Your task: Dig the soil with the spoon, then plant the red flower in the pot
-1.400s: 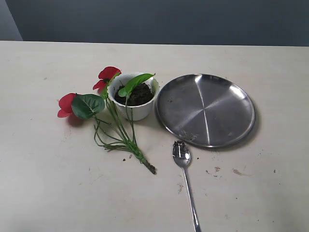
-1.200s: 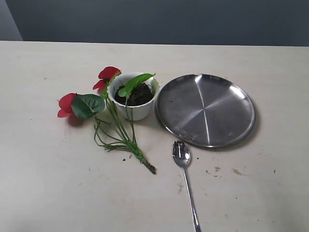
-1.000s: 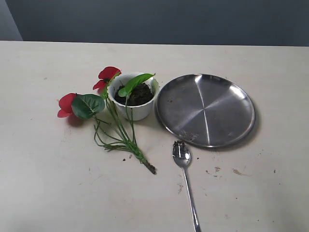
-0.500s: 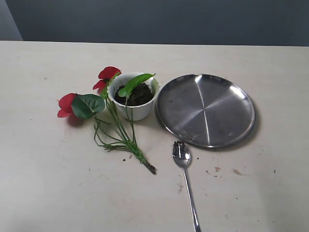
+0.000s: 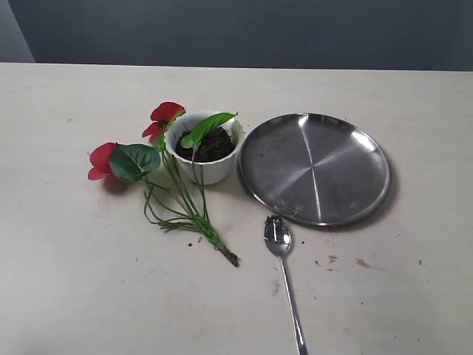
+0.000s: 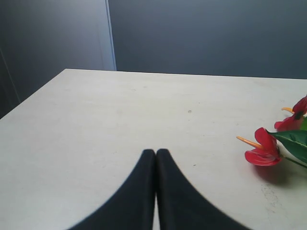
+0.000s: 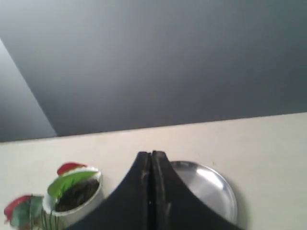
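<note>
The small white pot (image 5: 205,157) stands left of centre, filled with dark soil (image 5: 207,144). The red flower (image 5: 164,114) lies on the table against the pot's left side, its second bloom (image 5: 99,160) further left, its stems (image 5: 185,207) running to a dark base (image 5: 229,256), one green leaf over the pot's rim. The spoon (image 5: 284,272) lies in front of the plate, dirt on its bowl. Neither gripper shows in the exterior view. My left gripper (image 6: 156,152) is shut and holds nothing, blooms (image 6: 262,150) off to one side. My right gripper (image 7: 151,154) is shut, empty, the pot (image 7: 72,196) beyond it.
A large round steel plate (image 5: 315,168) lies right of the pot, with a few soil crumbs near its front edge, and shows again in the right wrist view as the plate (image 7: 211,187). Soil specks (image 5: 329,260) dot the beige table (image 5: 89,281) near the spoon.
</note>
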You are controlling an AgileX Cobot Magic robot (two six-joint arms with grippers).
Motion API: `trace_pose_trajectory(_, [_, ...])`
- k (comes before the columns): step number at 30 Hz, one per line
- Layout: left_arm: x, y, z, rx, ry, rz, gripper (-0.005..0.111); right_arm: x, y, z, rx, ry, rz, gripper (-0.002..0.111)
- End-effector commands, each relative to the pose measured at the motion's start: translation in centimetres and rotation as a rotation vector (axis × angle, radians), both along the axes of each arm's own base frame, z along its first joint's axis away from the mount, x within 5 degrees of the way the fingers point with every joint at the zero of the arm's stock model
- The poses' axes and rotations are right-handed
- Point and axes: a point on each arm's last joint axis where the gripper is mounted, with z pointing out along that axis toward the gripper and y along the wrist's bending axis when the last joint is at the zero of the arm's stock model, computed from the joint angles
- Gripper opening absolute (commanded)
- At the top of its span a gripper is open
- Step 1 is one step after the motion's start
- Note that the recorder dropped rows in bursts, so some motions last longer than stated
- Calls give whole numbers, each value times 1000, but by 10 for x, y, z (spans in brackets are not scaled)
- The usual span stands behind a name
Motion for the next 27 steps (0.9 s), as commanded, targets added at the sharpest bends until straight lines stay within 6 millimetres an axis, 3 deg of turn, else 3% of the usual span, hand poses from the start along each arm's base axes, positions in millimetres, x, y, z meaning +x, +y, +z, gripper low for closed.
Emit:
trace_pose_trajectory(1, [0,0,-1,0,-5,-3,0,66,17,30,-219,297,158,-1])
trace_pose_trajectory(4, [0,0,-1,0,-5,-3,0,102,31,19,-285,533,272,-1])
trace_pose_trajectory(6, [0,0,-1,0,-5,-3,0,113,45,-7,-372,690,298,-1])
trace_pose_trajectory(8, [0,0,-1,0,-5,-3,0,114,70,-37,-520,817,294,-1])
trace_pose_trajectory(13, [0,0,-1,0,-5,-3,0,97,143,-74,-549,913,418,-1])
trace_pose_trajectory(16, [0,0,-1,0,-5,-3,0,91,169,-111,-657,1013,479,-1])
trace_pose_trajectory(19, [0,0,-1,0,-5,-3,0,93,175,-132,-705,1075,478,2])
trace_pose_trajectory(24, [0,0,-1,0,-5,-3,0,95,180,-155,-723,1159,466,27])
trace_pose_trajectory(27, [0,0,-1,0,-5,-3,0,93,187,-161,-692,1176,468,33])
